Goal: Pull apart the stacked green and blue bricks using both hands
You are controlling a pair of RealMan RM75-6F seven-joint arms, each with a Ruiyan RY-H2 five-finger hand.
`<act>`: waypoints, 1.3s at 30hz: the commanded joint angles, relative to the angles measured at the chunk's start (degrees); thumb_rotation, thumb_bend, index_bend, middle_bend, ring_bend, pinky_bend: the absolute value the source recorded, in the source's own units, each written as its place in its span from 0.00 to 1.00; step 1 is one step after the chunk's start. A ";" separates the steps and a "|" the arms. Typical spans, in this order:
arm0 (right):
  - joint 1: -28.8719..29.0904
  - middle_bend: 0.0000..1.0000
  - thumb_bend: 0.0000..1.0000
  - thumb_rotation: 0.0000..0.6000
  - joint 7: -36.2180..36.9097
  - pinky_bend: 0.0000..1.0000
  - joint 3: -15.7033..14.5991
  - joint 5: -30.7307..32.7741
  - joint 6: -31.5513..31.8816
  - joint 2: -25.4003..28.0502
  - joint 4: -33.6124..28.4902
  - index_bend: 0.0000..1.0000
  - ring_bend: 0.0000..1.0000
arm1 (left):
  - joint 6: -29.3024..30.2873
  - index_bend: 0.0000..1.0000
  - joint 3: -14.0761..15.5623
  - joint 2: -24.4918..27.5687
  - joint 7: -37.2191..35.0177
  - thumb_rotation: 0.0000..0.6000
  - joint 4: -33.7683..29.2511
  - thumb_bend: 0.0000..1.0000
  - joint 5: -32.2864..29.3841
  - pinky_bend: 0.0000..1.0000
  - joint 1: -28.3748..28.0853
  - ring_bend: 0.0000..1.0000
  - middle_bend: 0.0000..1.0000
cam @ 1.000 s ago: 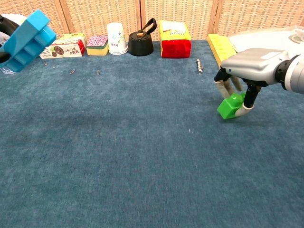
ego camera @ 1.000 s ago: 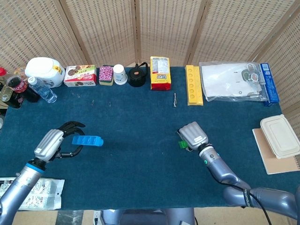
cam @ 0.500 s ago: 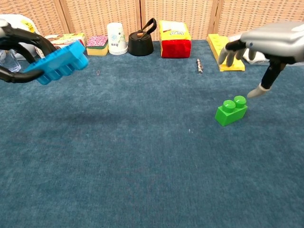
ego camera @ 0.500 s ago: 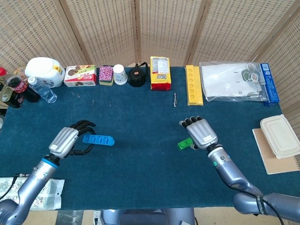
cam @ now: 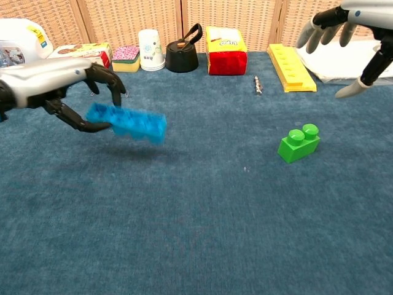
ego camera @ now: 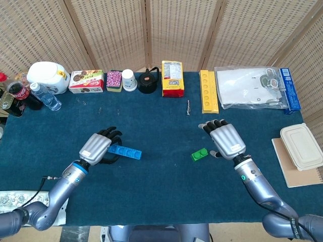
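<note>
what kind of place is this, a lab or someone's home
Probably a robot test setup, not a home: a blue cloth-covered table, woven screens behind it, and groceries lined along the back like the yellow packet.

Open blue cloth [ego camera: 161,171] is lying across the middle and lower part of the frame, giving free passage. Only the green brick [ego camera: 199,155] is sitting there, right of centre. Along the upper edge, the yellow packet [ego camera: 172,78], black kettle [ego camera: 148,81], paper cup [ego camera: 129,80] and yellow tray [ego camera: 208,91] are blocking the way.
</note>
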 commanded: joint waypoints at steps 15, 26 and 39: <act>-2.18 0.28 0.00 1.00 -0.29 0.30 1.66 1.20 3.20 0.14 0.40 0.24 0.24 | 2.79 0.15 -0.95 2.32 7.10 0.82 -4.88 0.19 -7.07 0.20 -0.57 0.03 0.14; -5.07 0.29 0.04 1.00 -5.55 0.33 1.20 7.88 5.80 0.32 -1.00 0.28 0.26 | 16.32 0.15 4.25 15.32 2.34 0.82 -11.81 0.19 0.09 0.20 10.50 0.03 0.14; -13.68 0.33 0.04 1.00 -4.76 0.29 -2.18 5.14 16.28 -1.19 2.72 0.33 0.26 | 32.09 0.15 10.42 21.20 -6.39 0.83 -9.07 0.19 6.04 0.20 25.22 0.03 0.14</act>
